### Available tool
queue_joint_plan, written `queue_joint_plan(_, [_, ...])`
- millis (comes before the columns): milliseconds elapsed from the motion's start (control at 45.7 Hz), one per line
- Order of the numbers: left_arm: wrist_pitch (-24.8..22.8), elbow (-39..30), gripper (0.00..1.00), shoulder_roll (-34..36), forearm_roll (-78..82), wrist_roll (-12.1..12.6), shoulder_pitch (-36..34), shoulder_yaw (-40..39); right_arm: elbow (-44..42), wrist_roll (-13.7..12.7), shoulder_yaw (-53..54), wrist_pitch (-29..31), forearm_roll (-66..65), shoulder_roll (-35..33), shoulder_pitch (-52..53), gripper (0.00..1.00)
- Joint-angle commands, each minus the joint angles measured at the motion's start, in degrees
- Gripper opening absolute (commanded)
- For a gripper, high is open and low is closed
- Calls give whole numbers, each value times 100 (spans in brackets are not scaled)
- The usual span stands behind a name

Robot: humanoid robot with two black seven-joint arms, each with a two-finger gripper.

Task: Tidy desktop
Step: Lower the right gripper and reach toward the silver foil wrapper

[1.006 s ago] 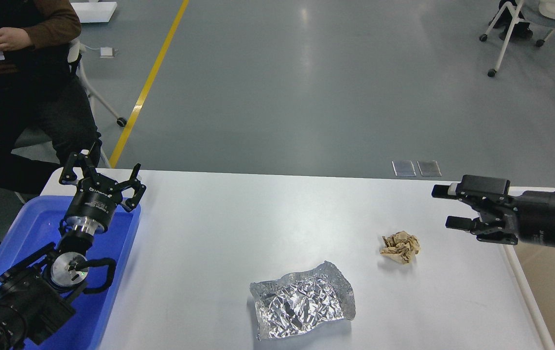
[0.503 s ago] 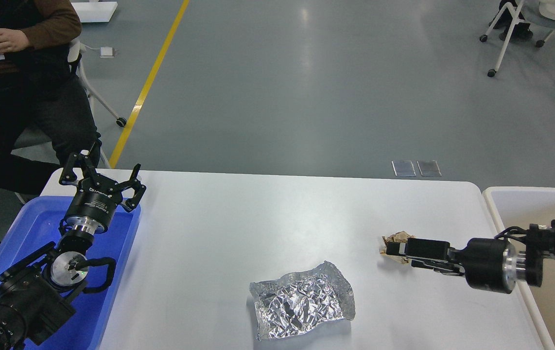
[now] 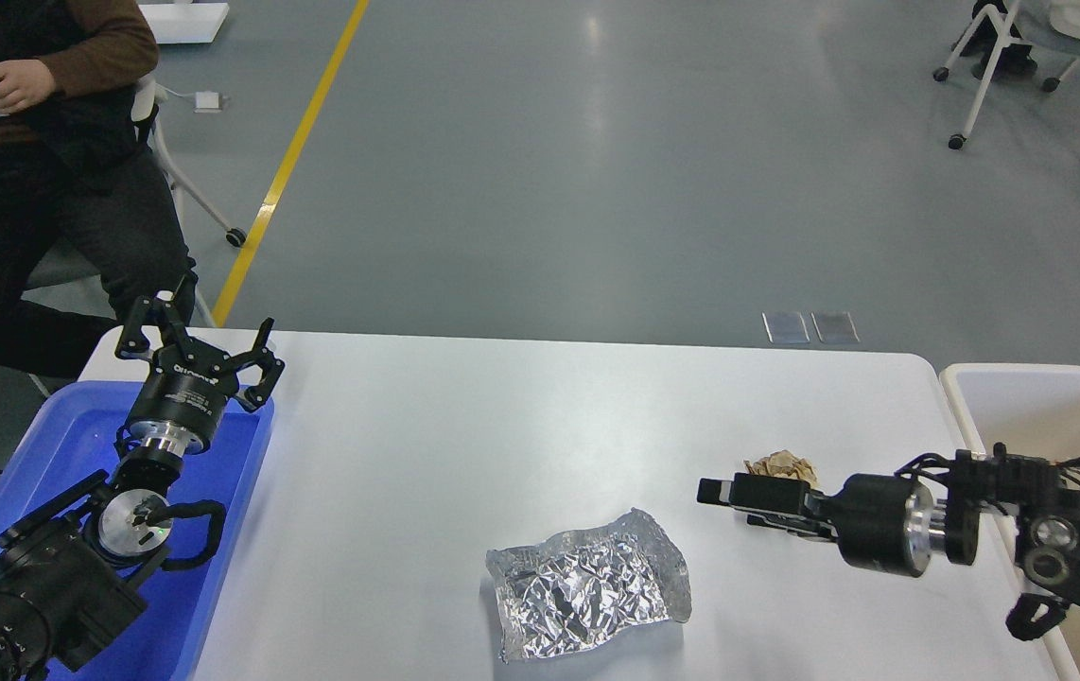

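While L fingers [image 3: 202, 340] splayed, R fingers [image 3: 729, 497] unclear, beside paper wad [image 3: 783, 465]; foil bag [image 3: 589, 596] near.

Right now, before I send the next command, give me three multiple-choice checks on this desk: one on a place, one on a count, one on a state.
1. Where is the blue tray?
A. at the desk's left edge
B. at the desk's middle
C. on the floor

2. How many loose pieces of rubbish lie on the desk?
A. one
B. two
C. four

3. How does the left end effector stand?
A. shut on foil
B. open, holding nothing
C. out of view

Answers: 1 A, the tray sits under the left arm at that edge. 2 B, a foil wrapper and a brown paper ball. 3 B, its fingers are spread with nothing between them.
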Motion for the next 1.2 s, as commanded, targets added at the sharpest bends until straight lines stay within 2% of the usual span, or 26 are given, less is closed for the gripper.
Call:
queue_joint_plan(0, [9, 0, 100, 0, 0, -6, -4, 0, -517, -51, -409, -256, -119, 585, 75, 100])
queue_joint_plan(569, [9, 0, 100, 0, 0, -6, -4, 0, -1493, -34, -752, -792, -1305, 1394, -30, 100])
queue_joint_plan(1181, [0, 0, 100, 0, 0, 3, -4, 0, -1598, 45, -778, -1073, -1305, 1807, -250, 100])
